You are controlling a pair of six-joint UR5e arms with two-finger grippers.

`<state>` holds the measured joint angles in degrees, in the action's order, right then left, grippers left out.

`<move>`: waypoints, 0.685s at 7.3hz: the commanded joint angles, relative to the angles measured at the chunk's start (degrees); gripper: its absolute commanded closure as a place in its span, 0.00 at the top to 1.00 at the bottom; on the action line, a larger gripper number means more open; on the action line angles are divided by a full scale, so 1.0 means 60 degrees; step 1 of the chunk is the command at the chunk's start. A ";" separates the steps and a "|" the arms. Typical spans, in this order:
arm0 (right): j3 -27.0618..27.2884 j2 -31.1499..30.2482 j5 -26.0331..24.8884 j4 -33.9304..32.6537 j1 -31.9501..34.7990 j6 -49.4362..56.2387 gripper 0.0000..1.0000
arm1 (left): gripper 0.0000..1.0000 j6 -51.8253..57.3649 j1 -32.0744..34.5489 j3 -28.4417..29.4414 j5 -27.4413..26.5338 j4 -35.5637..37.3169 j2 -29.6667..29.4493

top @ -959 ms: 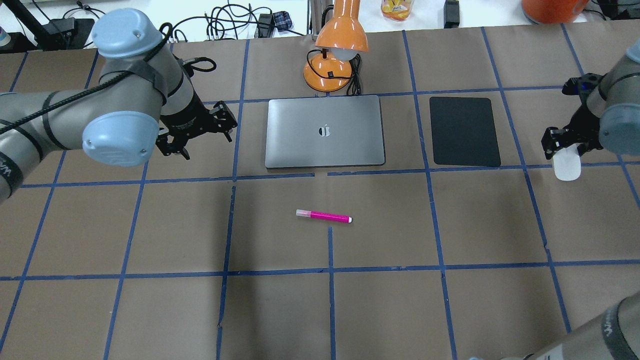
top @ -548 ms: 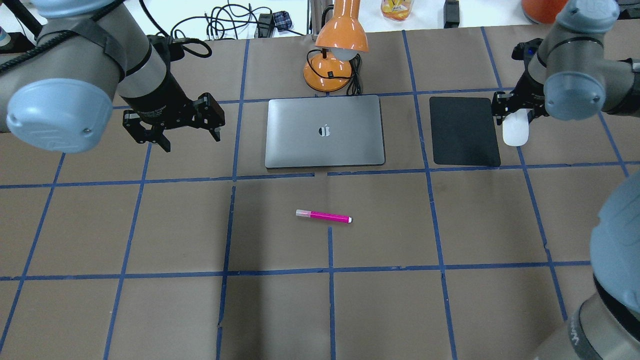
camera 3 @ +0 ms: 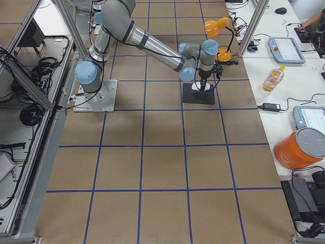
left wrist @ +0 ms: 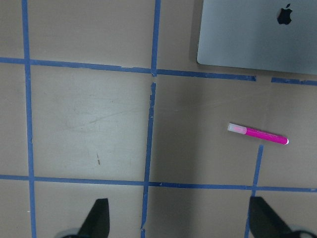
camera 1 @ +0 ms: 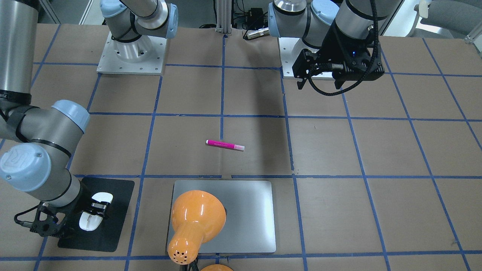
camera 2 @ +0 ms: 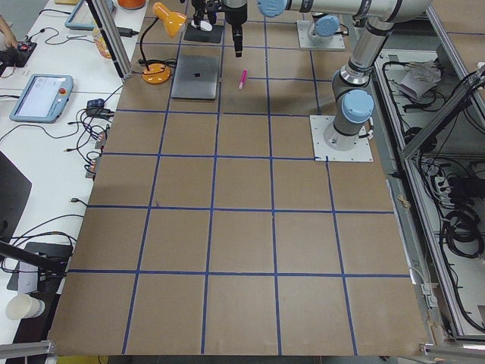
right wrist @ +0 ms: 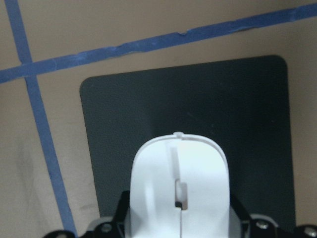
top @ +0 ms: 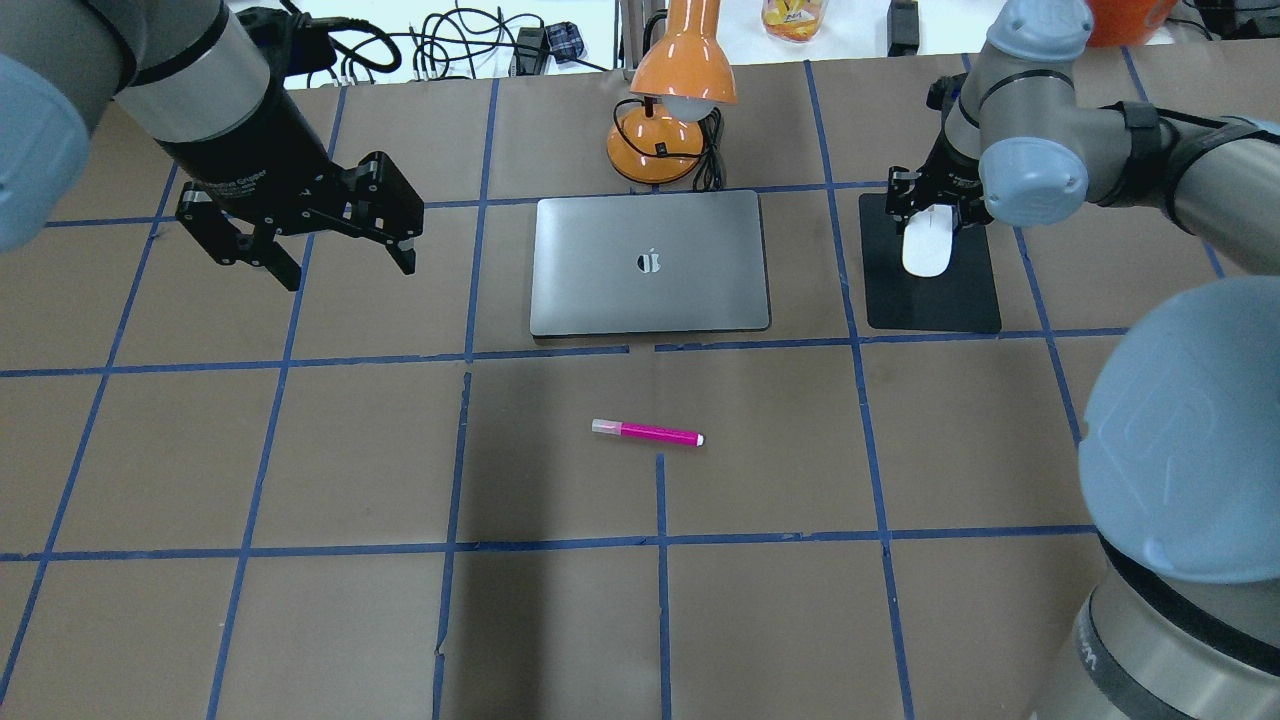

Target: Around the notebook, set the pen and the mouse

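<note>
The silver-grey notebook (top: pixel 650 262) lies shut in the middle of the far table half. The pink pen (top: pixel 648 434) lies alone on the brown paper in front of it, also in the left wrist view (left wrist: pixel 257 134). My right gripper (top: pixel 930 222) is shut on the white mouse (top: pixel 927 250), holding it over the far part of the black mat (top: pixel 935 300) to the right of the notebook. The right wrist view shows the mouse (right wrist: pixel 181 188) with the mat (right wrist: pixel 237 109) beneath. My left gripper (top: pixel 345 265) hangs open and empty left of the notebook, above the table.
An orange desk lamp (top: pixel 670 110) stands just behind the notebook's far edge, its shade over the notebook in the front-facing view (camera 1: pixel 196 222). Cables, a bottle and an orange container sit on the white bench beyond the table. Blue tape lines grid the brown paper.
My right gripper has carried the mouse leftward and farther back, from beside the mat's right edge to over the mat. My left gripper has shifted left and looks nearer the camera.
</note>
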<state>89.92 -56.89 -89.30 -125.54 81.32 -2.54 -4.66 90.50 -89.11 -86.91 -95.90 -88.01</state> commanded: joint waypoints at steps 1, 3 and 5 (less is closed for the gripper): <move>-0.0031 0.0267 -0.0087 -0.0156 0.0026 0.0014 0.43 | 1.00 0.0015 0.0195 0.0085 -0.0104 0.0074 -0.0022; -0.0132 0.0267 -0.0117 -0.0185 -0.0033 0.0014 0.43 | 1.00 -0.0014 0.0166 0.0204 -0.0104 0.1226 -0.0272; -0.0206 0.0326 -0.0147 -0.0171 -0.0033 0.0028 0.52 | 1.00 0.0001 0.0166 -0.0031 -0.0119 0.2067 -0.0259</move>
<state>88.89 -55.09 -90.09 -126.56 81.15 -2.44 -4.71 91.54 -88.83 -87.55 -85.82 -89.60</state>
